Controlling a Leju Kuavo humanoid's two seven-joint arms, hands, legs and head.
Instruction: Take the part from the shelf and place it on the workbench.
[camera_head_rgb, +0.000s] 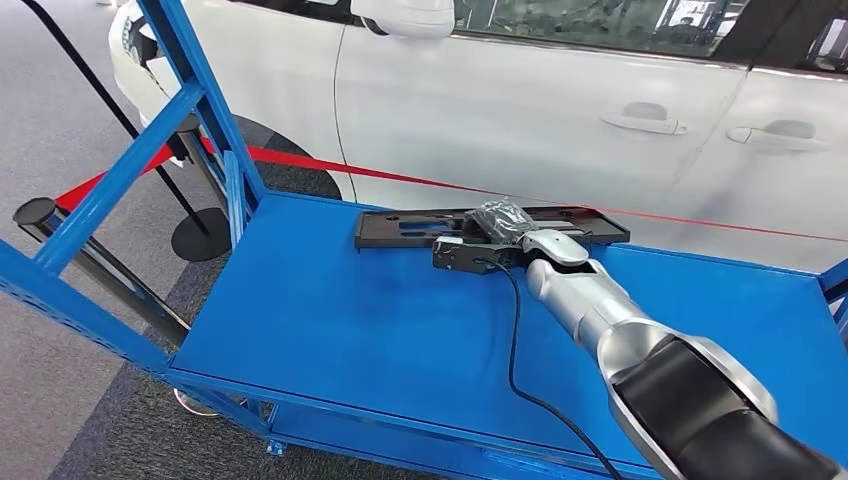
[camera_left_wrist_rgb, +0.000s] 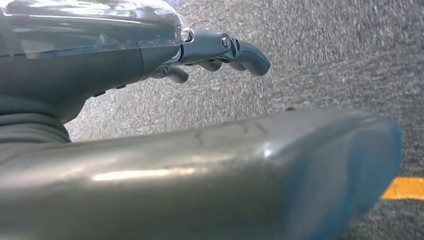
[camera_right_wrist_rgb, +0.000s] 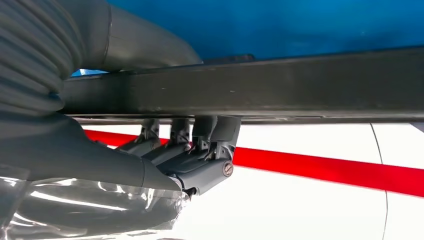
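Note:
A long flat black part (camera_head_rgb: 400, 228) lies along the far edge of the blue shelf deck (camera_head_rgb: 350, 320). My right hand (camera_head_rgb: 495, 235), wrapped in clear plastic, reaches over the part's middle. In the right wrist view, the dark fingers (camera_right_wrist_rgb: 210, 135) curl around one side of the part's black bar (camera_right_wrist_rgb: 300, 82) and the thumb (camera_right_wrist_rgb: 145, 45) lies on the other, so the hand grips it. Whether the part is off the deck I cannot tell. My left hand (camera_left_wrist_rgb: 220, 50) hangs over grey carpet, its fingers slightly bent and holding nothing.
A white car (camera_head_rgb: 560, 110) stands close behind the shelf, with a red barrier belt (camera_head_rgb: 420, 180) between them and a black stanchion base (camera_head_rgb: 200, 235) at the left. Blue frame uprights (camera_head_rgb: 190, 90) rise at the shelf's left end. A black cable (camera_head_rgb: 515, 330) trails along my right arm.

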